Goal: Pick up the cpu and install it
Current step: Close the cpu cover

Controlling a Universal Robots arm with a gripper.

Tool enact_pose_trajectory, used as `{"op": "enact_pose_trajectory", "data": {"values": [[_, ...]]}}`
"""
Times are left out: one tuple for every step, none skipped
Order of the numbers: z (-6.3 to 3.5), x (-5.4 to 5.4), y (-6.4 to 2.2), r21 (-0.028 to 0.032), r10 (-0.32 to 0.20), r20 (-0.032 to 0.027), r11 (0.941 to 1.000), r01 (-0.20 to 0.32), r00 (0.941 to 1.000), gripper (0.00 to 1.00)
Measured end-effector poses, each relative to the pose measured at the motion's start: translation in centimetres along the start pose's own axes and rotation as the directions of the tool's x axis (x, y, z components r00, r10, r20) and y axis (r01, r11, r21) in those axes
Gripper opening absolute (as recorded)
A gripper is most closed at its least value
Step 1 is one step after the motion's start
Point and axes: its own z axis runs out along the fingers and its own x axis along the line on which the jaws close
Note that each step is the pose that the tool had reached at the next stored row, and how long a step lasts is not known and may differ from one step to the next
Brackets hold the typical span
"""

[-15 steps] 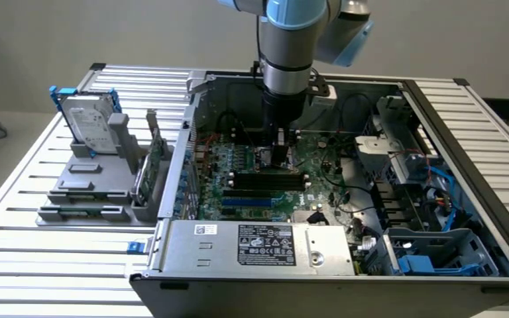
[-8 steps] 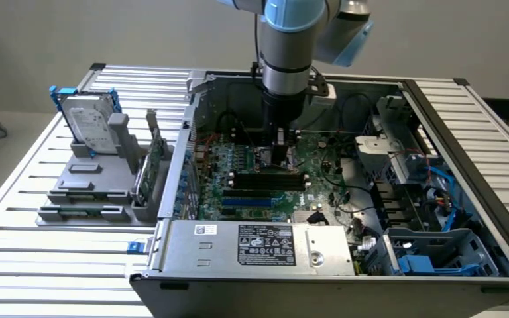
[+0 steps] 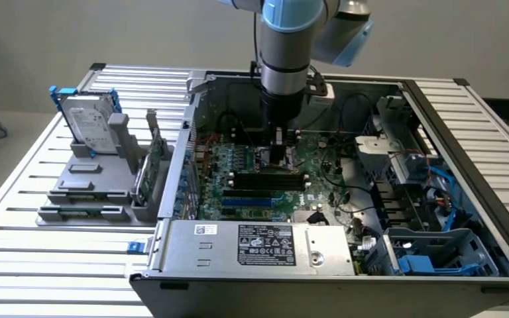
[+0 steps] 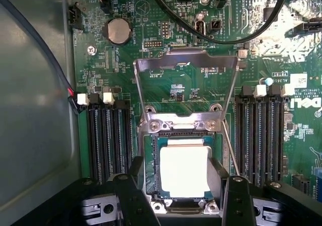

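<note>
Both gripper [image 4: 183, 166] fingers [image 4: 133, 191] stand wide beside the cpu [image 4: 185, 178] lying in the socket [image 4: 181, 121], load plate [image 4: 186, 61] raised: seating step, I judge, and backing off calls for a straight lift.

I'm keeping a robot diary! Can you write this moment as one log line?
arm: inside computer case | gripper: right over cpu | cpu: in socket | socket cover: flipped up

Exterior view: raised, angled down, mid-distance, takes in whole open computer case [image 3: 325, 291] on worktop [image 3: 24, 265]. Wrist view: close, facing straight onto motherboard [image 4: 191, 85]. Shared: motherboard middle.
</note>
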Motion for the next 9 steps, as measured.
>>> {"op": "enact_pose_trajectory", "data": {"values": [[-0.07,0.01,-0.01,0.0004,0.000,-0.0001,1.0000,0.000,1.0000,0.62],[-0.16,0.01,-0.01,0.0013,0.000,0.0000,1.0000,0.000,1.0000,0.62],[-0.26,0.01,-0.01,0.0030,0.000,0.0001,1.0000,0.000,1.0000,0.62],[-0.29,0.02,-0.01,0.0045,0.000,0.0002,1.0000,0.000,1.0000,0.62],[-0.29,0.02,-0.01,0.0054,0.000,0.0000,1.0000,0.000,1.0000,0.62],[-0.30,0.02,-0.02,0.0060,0.000,0.0004,1.0000,0.000,1.0000,0.62],[-0.30,0.02,-0.02,0.0063,0.000,0.0009,1.0000,0.000,1.0000,0.62],[-0.31,0.01,-0.02,0.0065,0.000,0.0012,1.0000,0.000,1.0000,0.62],[-0.31,0.01,-0.03,0.0066,-0.001,0.0016,1.0000,0.001,1.0000,0.62]]}}
